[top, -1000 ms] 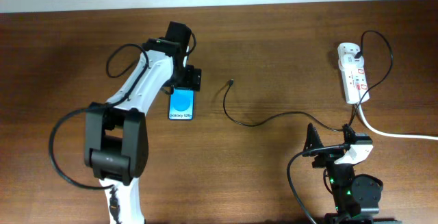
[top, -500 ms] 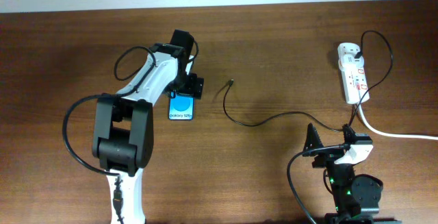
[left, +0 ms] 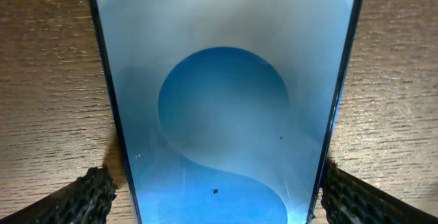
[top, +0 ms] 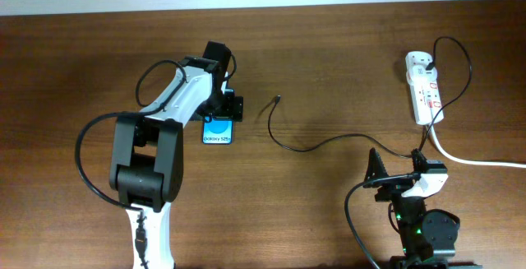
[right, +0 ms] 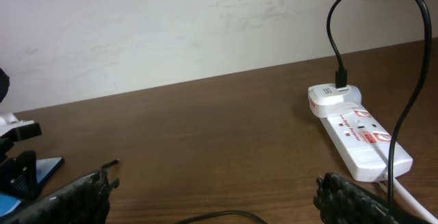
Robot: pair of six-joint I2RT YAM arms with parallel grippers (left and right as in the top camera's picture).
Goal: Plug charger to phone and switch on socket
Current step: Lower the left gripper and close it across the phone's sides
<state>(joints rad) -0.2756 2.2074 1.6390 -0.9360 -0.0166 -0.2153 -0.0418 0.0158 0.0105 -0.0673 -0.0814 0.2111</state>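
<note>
Phone (top: 218, 129) first: it lies flat on the table (top: 329, 55), screen up and bright blue. Our left gripper (left: 215, 196) sits over the end of the phone away from the arm's base. Its fingers (left: 92, 193) are apart, one at each long edge of the phone and very close to it. We see a thin dark gap at one edge, so we think they are not squeezing.

The charger tip (top: 278, 99) lies near the phone, on the side toward the socket (top: 424, 88). It does not touch the phone and is not plugged in. From there the charger (top: 304, 148) curls away from the phone and goes to the socket, well apart from the phone. Its other end is pushed into the socket.

Our right gripper (right: 212, 200) is also well apart from the phone. Its fingers are wide apart with nothing between them.

So we think the job has hardly begun. The tip must go into the phone, and the socket must be switched on. We cannot tell if its switch is on.
</note>
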